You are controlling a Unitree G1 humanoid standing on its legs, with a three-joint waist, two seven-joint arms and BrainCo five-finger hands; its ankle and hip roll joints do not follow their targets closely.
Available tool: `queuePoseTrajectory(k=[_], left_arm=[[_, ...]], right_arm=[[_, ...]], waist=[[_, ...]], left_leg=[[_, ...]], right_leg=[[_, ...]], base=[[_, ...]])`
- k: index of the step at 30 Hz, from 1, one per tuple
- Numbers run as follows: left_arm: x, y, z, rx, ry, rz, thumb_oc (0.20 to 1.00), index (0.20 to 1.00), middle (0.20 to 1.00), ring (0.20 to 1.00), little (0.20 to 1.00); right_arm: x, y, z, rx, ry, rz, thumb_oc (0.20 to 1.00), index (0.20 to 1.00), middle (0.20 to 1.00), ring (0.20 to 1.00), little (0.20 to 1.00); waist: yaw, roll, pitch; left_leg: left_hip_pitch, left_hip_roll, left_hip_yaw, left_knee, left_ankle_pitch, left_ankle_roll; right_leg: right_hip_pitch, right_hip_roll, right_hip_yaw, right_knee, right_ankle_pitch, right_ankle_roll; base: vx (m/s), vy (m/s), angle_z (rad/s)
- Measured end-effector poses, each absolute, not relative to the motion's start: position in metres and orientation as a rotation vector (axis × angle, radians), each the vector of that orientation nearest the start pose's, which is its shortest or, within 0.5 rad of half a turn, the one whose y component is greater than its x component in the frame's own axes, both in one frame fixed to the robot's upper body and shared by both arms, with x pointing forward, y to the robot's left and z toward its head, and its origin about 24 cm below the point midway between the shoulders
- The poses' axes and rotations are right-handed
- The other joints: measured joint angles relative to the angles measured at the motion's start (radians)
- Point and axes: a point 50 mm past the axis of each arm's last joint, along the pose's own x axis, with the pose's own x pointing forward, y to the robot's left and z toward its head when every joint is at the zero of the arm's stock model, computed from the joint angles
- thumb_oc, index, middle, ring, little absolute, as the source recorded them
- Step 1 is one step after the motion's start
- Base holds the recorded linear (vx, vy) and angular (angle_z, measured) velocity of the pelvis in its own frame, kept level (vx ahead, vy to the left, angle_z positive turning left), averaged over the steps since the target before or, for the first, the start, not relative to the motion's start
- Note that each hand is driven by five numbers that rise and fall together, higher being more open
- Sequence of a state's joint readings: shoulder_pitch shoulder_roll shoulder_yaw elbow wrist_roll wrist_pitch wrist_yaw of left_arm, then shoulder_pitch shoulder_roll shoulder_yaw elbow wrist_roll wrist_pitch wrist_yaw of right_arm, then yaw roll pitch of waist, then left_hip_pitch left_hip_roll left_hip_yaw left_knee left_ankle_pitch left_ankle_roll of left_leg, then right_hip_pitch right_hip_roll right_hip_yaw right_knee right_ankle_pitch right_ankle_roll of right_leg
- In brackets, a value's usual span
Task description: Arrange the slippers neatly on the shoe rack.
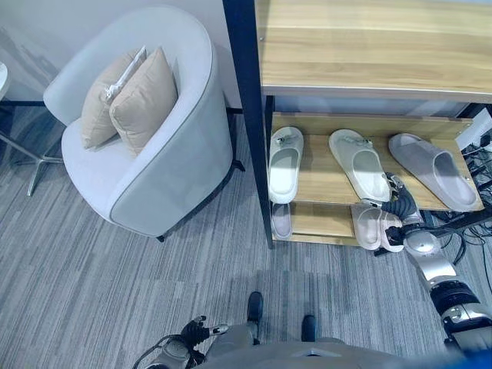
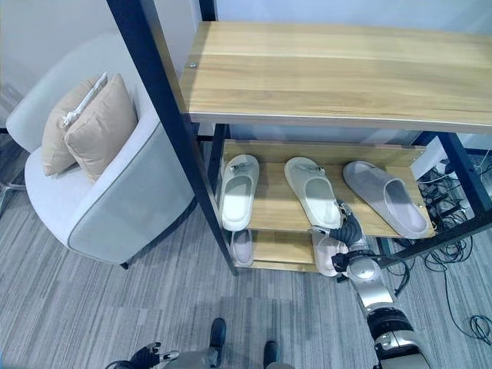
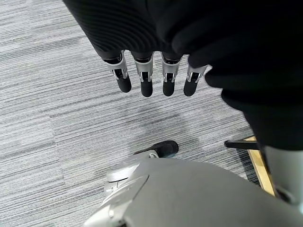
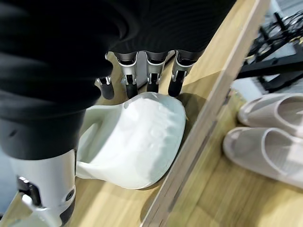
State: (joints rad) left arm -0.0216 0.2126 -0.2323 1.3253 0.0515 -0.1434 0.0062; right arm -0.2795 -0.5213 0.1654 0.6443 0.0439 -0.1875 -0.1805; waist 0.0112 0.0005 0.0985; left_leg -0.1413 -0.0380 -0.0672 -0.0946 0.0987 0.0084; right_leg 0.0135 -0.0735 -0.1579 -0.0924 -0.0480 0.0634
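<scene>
Far left: a pale grey tub armchair (image 1: 165,165) on grey striped carpet (image 1: 115,292), two beige cushions (image 1: 131,96) leaning together against its back. Low in the left eye view, beside the carpet: the left hand (image 1: 196,332), hanging idle, fingers (image 3: 144,80) straight and relaxed in its own wrist view, nothing held. Next rightward: the shoe rack (image 1: 247,115), dark metal posts and pale wooden shelves, top shelf (image 2: 338,69) bare wood. On the middle shelf (image 1: 317,181), left to right: a white slipper (image 1: 284,163) against the left post, toe toward the wall; a second white slipper (image 1: 360,163) angled with its near end toward the right; a grey slipper (image 1: 434,169) angled the same way, well apart from the first white one. On the bottom shelf (image 1: 311,221): a small greyish slipper (image 1: 281,220) at the left, partly tucked under the shelf above, and a beige pair (image 1: 377,227) side by side at the right, just below the shelf edge. Right hand (image 1: 400,201) at the front edge of the middle shelf, by the near end of the second white slipper; in the right wrist view, fingers (image 4: 150,71) straight, dark tips resting against that slipper's rounded end, not curled round it; thumb not clearly made out.
</scene>
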Motion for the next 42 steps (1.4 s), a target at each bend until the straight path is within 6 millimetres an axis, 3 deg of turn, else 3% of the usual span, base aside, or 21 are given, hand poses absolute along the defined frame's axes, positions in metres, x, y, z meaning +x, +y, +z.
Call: queuePoseTrajectory(k=[8, 16, 42], left_arm=[[0.088, 0.217, -0.165, 0.374, 1.173, -0.110, 1.000, 1.000, 1.000, 1.000, 1.000], [0.081, 0.220, -0.166, 0.387, 1.190, -0.088, 1.000, 1.000, 1.000, 1.000, 1.000], [0.073, 0.216, -0.168, 0.384, 1.205, -0.082, 1.000, 1.000, 1.000, 1.000, 1.000]], right_arm=[[0.290, -0.237, 0.006, -0.481, 0.165, -0.106, 1.000, 1.000, 1.000, 1.000, 1.000], [0.271, -0.208, -0.011, -0.350, 0.185, -0.081, 1.000, 1.000, 1.000, 1.000, 1.000], [0.275, -0.210, -0.012, -0.358, 0.201, -0.064, 1.000, 1.000, 1.000, 1.000, 1.000]], waist=[[0.002, -0.005, 0.000], [-0.009, -0.015, -0.042], [0.008, 0.006, -0.059]], left_leg=[[0.021, 0.000, -0.011, -0.005, 0.003, -0.002], [0.032, -0.001, -0.010, -0.005, 0.004, -0.001], [0.016, -0.003, -0.031, -0.005, 0.006, -0.009]], right_leg=[[0.026, 0.001, -0.010, 0.000, 0.001, -0.001], [0.036, -0.001, -0.010, 0.000, 0.001, -0.001], [0.029, 0.002, -0.029, -0.002, 0.002, -0.002]], base=[[0.01, 0.009, 0.03], [0.00, 0.000, 0.00], [0.00, 0.004, 0.02]])
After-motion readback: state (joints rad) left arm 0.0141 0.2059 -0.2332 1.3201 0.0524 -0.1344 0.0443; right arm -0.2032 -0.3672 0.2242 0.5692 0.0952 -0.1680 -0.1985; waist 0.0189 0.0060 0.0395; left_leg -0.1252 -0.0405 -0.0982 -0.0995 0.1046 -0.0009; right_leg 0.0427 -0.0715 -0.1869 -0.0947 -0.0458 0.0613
